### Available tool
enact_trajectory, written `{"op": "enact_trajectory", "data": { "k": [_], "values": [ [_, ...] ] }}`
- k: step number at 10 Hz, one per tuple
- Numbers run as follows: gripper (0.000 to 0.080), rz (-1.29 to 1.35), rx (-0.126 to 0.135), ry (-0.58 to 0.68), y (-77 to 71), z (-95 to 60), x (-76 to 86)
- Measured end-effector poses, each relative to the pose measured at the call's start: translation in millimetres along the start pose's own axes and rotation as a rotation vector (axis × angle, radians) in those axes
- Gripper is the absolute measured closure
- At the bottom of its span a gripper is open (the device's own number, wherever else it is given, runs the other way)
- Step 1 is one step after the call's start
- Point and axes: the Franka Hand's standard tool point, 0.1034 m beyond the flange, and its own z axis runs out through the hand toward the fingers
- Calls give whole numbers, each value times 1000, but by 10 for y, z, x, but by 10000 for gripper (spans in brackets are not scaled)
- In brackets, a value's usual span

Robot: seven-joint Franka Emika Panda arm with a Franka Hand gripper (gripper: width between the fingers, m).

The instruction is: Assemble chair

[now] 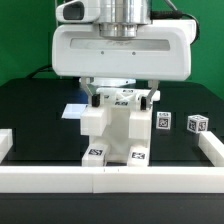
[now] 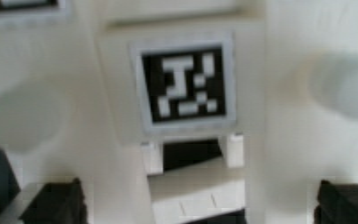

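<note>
Black table (image 1: 30,112); claw (image 1: 120,100) spread wide, flanking white chair (image 1: 115,135).

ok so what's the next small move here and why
Probably close the claw on the chair assembly. Its jaws stand open on either side of the assembly's upper part, which looks centred between them in the wrist view, and nothing is gripped yet.

Arm (image 1: 125,10) is reaching straight down from above, wrist standing vertical. Gripper (image 1: 120,98) is pointing downward, its broad body sitting level. Fingers (image 1: 89,93) are hanging spread far apart, jaws standing wide, clamping nothing.
</note>
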Motion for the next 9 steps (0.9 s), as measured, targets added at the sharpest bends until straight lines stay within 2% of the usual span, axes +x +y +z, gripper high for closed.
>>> {"op": "enact_trajectory", "data": {
  "k": [2,4,7,9],
  "values": [
    [151,-4,-1,21,-21,3,72],
    [151,0,3,18,-48,-38,63],
    [151,36,22,-26,-175,-235,-27],
    [151,108,39,-78,-251,-437,-188]
  ]
}}
